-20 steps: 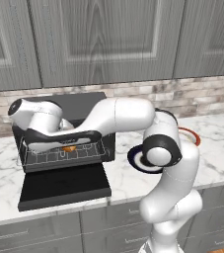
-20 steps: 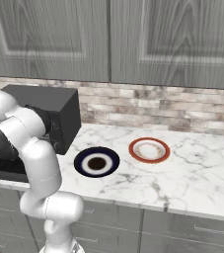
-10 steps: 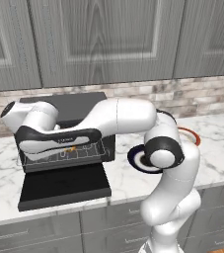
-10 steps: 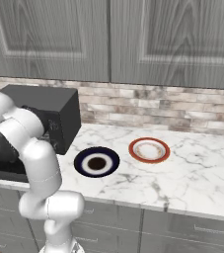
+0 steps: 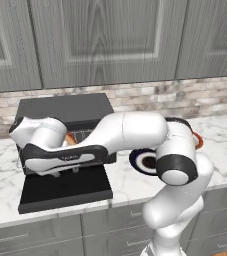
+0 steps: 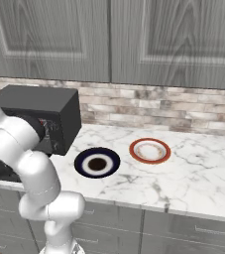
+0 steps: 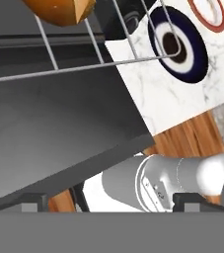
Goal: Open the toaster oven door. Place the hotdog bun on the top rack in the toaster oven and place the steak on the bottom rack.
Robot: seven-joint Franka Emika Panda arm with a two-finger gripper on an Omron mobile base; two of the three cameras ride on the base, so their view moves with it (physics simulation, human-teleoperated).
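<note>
Toaster oven on the left, two plates off to its right

The boxy black toaster oven [image 5: 65, 112] sits at the back of the marble counter [image 6: 193, 173] against the brick backsplash [image 6: 148, 106], its flat door [image 5: 65, 187] dropped open toward the counter's front edge. Right of it sits the dark blue round plate [image 6: 97, 162], then the red-rimmed plate [image 6: 150, 150] further right and a bit behind. Inside, the orange-brown bun [image 7: 59, 10] lies on a wire rack [image 7: 91, 62] above the door.

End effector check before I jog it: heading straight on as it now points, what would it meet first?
Probably the open oven door, the dark panel dead ahead; the rack lies beyond. Depth is unclear.
</note>
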